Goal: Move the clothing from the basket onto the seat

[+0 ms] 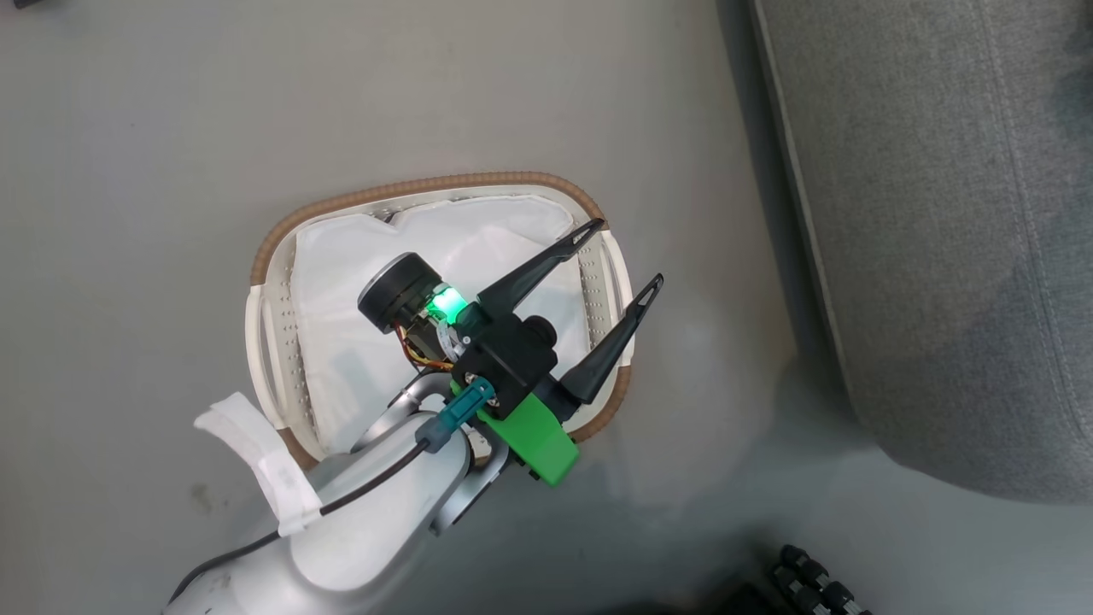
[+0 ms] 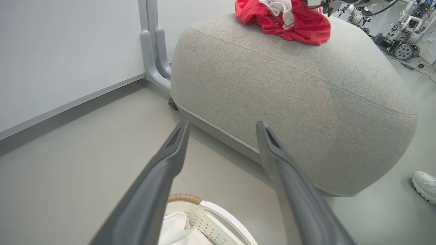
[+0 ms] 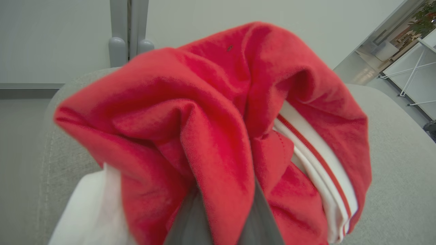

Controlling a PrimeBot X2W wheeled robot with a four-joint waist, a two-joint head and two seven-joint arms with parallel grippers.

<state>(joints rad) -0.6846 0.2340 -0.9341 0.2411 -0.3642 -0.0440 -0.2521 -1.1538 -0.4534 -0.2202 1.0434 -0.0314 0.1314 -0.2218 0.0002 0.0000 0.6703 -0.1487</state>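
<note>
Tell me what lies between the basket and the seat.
Bare grey floor separates the basket from the seat, seen in the head view and the left wrist view. The left gripper, jaws open, hangs over the basket's rim on that side.

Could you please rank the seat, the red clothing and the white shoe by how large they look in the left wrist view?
Largest: the seat.
Then the clothing, cut by the top edge.
Smallest: the shoe, partly cropped.

Smooth grey floor (image 1: 171,128) meets a white wall (image 2: 51,51).
</note>
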